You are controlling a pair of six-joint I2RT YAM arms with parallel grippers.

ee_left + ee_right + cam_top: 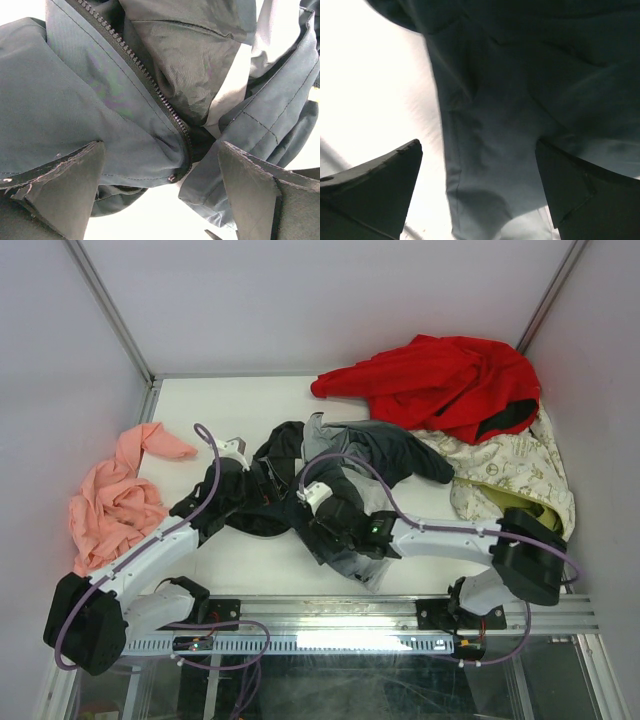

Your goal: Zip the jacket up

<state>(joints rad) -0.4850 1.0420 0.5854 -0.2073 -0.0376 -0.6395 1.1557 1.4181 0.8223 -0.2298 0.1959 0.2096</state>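
The jacket point(345, 465), dark charcoal and light grey, lies crumpled in the middle of the table. My left gripper point(262, 476) is at its left side and open. In the left wrist view its fingers point(65, 185) stand wide apart around the gripper's middle point(160, 192). The dark zipper point(145, 75) runs down between them to a small snap point(171, 178). My right gripper point(325, 525) is over the jacket's near part and open. In the right wrist view point(480, 195) grey jacket fabric point(490, 150) hangs between its spread fingers point(380, 185), unclamped. The zipper slider is not seen.
A red garment point(440, 380) lies at the back right, on a cream patterned cloth point(510, 465). A pink cloth point(115, 500) lies at the left. White walls enclose the table. A metal rail point(330, 615) runs along the near edge.
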